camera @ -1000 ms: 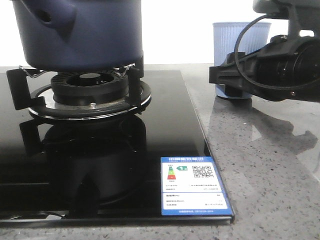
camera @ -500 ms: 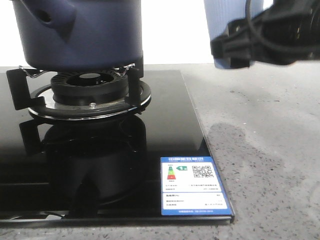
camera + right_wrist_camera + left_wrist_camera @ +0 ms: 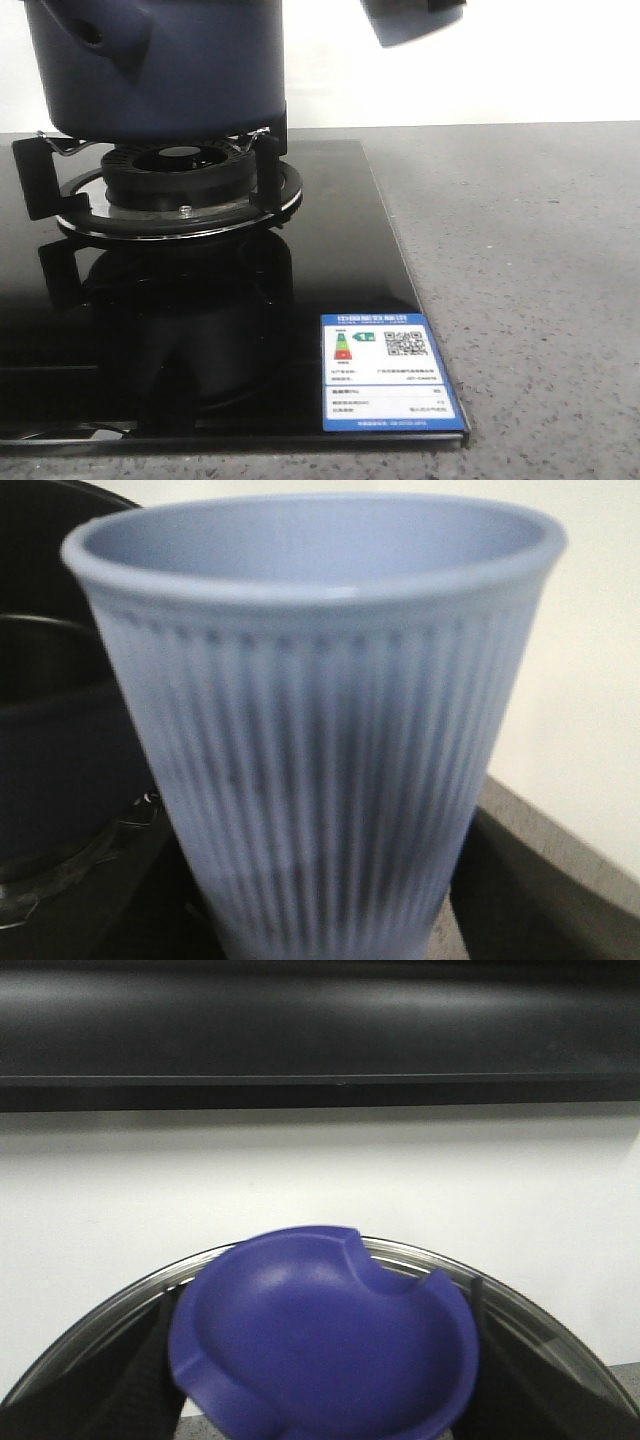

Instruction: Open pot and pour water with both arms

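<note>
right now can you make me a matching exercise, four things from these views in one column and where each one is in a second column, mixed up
Things:
1. pot
2. cup
3. energy label sticker
4. lid knob

Places:
A. on the near right corner of the black glass hob
B. in the right gripper, close to the right wrist camera
C. on the burner's supports
D. between the left gripper's fingers

Pairs: 1-C, 2-B, 3-A, 4-D
</note>
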